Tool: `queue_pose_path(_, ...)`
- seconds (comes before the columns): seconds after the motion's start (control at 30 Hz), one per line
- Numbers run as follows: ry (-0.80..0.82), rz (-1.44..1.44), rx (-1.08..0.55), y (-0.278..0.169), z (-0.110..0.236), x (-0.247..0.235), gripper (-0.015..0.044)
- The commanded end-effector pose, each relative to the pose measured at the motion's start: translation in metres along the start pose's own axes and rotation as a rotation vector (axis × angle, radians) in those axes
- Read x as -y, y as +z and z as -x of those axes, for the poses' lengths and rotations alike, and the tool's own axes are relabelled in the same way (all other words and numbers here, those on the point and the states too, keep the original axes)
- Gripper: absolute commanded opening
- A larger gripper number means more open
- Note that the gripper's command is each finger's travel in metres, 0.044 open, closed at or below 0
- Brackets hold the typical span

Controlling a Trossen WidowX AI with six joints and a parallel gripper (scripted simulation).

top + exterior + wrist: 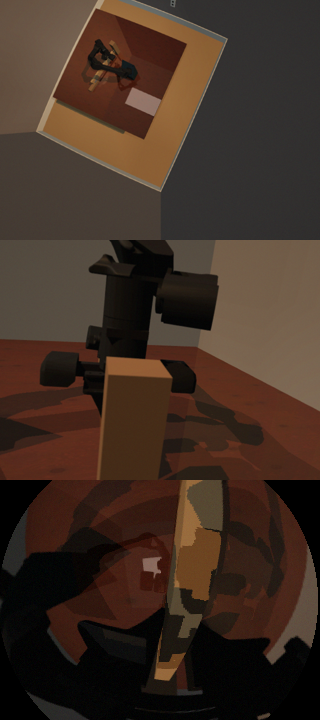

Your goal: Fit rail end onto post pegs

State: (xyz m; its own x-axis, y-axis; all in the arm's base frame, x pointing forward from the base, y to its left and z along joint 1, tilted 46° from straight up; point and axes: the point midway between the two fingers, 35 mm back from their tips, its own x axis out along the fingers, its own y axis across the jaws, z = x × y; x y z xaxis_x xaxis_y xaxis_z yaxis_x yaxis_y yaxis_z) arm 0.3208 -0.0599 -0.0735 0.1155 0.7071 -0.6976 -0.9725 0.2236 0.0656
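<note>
In the top view the long wooden rail (99, 74) lies slantwise across the dark red table (155, 59), and its far end sits at the low footboard block (94, 81). The short wooden post (113, 45) (134, 420) stands just beyond the rail's near end. My gripper (106, 55) (172, 612) is shut on the rail (196, 560) near that end, right in front of the post. In the exterior view the post fills the foreground and hides the rail, the pegs and my fingertips. I cannot tell whether the pegs are in the holes.
The arm's blue base (130, 69) stands to the right of the rail. A pale rectangle (143, 101) lies on the table below the base. The table stands on an orange floor (180, 108) with low walls around it.
</note>
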Motion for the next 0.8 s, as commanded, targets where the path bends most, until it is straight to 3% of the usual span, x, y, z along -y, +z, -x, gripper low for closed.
queue_pose_path(0.0, -0.008, 0.0, -0.003, -0.0036, 0.0017, 0.0009, 0.0)
queue_pose_path(0.77, -0.008, 0.0, -0.003, -0.0107, 0.0033, 0.0013, 0.0)
